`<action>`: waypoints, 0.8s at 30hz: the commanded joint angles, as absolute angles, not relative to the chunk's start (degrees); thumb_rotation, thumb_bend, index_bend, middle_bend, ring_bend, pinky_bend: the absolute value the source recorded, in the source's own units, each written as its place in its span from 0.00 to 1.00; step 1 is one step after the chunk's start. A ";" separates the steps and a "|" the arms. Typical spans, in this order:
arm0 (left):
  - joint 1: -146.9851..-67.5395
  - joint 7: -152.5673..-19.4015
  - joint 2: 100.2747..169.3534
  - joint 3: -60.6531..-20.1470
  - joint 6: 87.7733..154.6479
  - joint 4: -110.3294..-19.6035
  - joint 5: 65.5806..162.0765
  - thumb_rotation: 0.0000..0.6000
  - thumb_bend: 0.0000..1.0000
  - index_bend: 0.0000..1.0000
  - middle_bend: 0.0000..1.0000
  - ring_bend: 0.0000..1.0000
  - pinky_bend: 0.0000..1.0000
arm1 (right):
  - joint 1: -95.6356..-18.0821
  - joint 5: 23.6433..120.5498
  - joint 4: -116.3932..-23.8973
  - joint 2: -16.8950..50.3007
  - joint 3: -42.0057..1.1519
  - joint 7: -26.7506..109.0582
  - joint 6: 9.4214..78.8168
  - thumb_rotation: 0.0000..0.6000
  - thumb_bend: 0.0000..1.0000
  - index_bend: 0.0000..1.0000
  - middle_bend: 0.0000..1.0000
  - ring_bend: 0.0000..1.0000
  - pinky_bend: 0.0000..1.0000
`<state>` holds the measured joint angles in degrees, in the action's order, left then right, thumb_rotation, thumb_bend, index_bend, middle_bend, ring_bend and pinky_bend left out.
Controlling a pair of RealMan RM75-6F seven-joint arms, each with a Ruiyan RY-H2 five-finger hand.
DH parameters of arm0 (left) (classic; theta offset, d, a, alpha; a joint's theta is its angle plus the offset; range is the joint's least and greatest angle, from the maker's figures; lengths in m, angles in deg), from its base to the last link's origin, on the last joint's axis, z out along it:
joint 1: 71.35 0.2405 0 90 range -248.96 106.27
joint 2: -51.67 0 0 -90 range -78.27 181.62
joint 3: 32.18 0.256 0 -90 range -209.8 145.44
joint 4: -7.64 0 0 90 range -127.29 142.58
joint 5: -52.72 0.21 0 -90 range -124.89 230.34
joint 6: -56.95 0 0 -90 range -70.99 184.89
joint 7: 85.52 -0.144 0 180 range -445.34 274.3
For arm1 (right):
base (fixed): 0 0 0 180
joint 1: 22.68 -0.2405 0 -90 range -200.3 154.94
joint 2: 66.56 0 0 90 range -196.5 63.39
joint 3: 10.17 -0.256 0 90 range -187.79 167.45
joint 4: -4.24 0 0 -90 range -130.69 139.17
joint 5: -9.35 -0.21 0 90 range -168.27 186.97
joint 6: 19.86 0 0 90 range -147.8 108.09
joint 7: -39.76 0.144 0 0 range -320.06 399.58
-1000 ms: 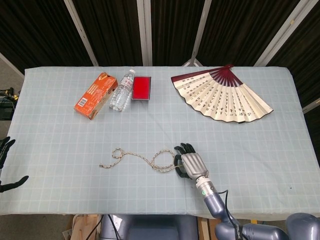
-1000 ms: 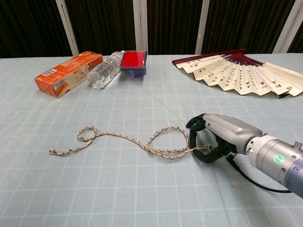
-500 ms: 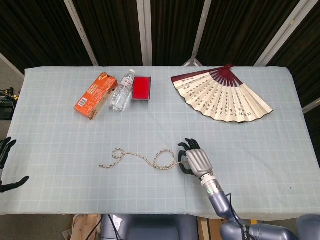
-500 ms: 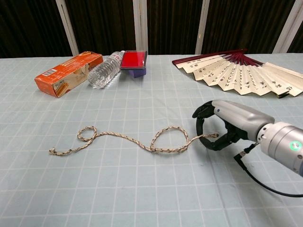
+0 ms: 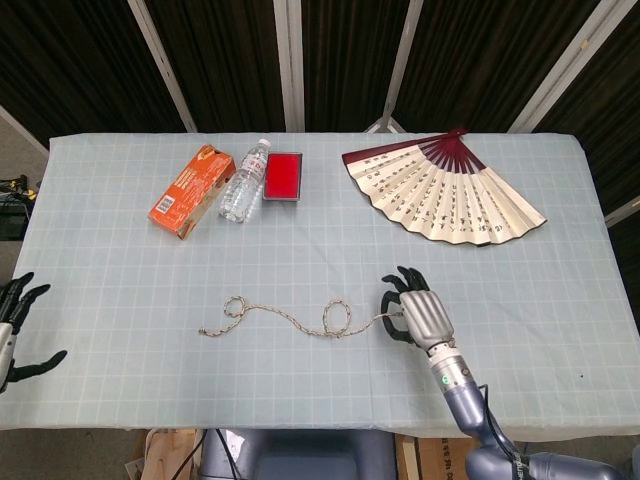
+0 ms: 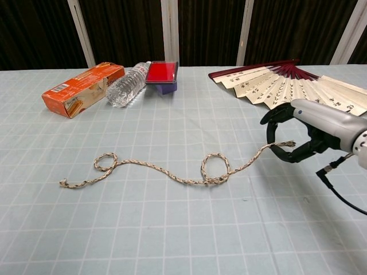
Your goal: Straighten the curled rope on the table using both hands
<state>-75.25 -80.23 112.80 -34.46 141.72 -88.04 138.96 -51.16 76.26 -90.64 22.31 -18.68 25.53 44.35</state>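
Two loops remained in the rope (image 6: 172,175); right robot hand (image 6: 304,134) pinched its end, left robot hand (image 5: 15,330) spread, holding nothing.

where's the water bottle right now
The water bottle lies on its side at the far left of the table in both views, between the orange box and the red ink pad.

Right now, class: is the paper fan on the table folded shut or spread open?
Spread open. The fan lies flat on the table, its ribs splayed from the dark red pivot end.
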 commanded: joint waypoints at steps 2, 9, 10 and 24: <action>-78.17 -86.21 112.42 -35.29 137.08 -91.39 136.99 1.00 0.16 0.28 0.07 0.00 0.00 | -50.82 76.36 -90.95 21.79 -18.05 26.05 43.95 1.00 0.51 0.63 0.23 0.02 0.00; -84.81 -97.88 116.02 -38.41 126.71 -96.96 126.14 1.00 0.22 0.35 0.13 0.00 0.00 | -50.67 75.93 -91.18 22.10 -18.02 26.62 43.73 1.00 0.51 0.63 0.23 0.02 0.00; -85.79 -99.83 116.98 -38.78 125.73 -97.38 124.67 1.00 0.22 0.35 0.13 0.00 0.00 | -50.68 75.90 -91.07 22.14 -18.04 26.61 43.73 1.00 0.51 0.63 0.23 0.02 0.00; -94.21 -118.61 134.63 -40.30 124.06 -94.80 111.06 1.00 0.29 0.41 0.14 0.00 0.00 | -50.37 73.95 -89.86 21.74 -19.04 27.50 43.62 1.00 0.51 0.63 0.24 0.02 0.00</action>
<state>-92.94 -117.16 132.92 -40.22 124.27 -95.52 112.40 -50.38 73.96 -89.87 21.76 -19.02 27.49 43.60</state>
